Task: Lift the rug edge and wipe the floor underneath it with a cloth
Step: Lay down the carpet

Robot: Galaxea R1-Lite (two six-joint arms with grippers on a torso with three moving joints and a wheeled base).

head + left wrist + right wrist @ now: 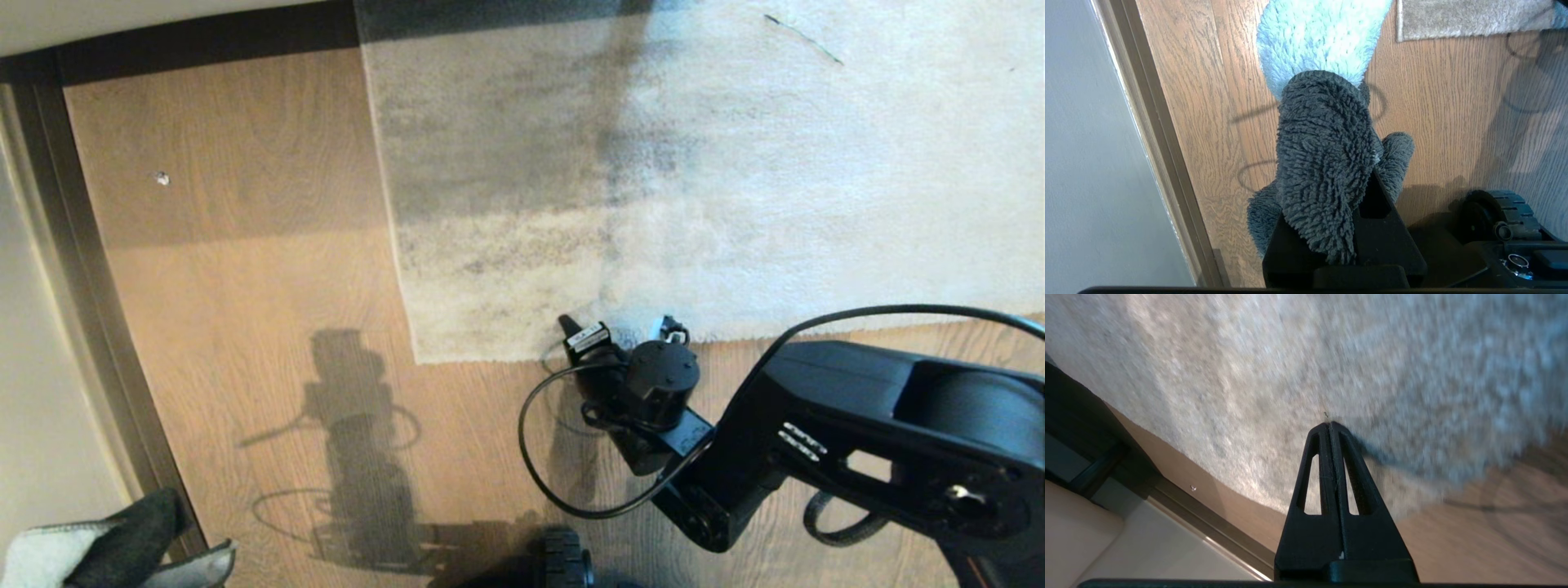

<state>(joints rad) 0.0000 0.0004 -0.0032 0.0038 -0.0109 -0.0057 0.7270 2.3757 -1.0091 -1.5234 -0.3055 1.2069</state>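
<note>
The light grey rug (653, 163) lies flat on the wood plank floor (245, 286). Its near edge (490, 357) ends in a square corner (419, 359). My right gripper (566, 325) is at that near edge, its tip over the pile a little right of the corner. In the right wrist view the right gripper (1329, 424) is shut with nothing between its fingers, over the rug (1249, 375) beside bare floor (1474, 539). My left gripper (1331, 183) is parked at the lower left, shut on the cloth (1323, 143), part whitish and part dark grey, which also shows in the head view (82, 547).
A dark skirting strip (82, 286) runs along the left wall and the far wall. A small white speck (162, 177) lies on the floor left of the rug. The right arm's cable (531, 457) loops over the floor. A base wheel (563, 559) sits at the near edge.
</note>
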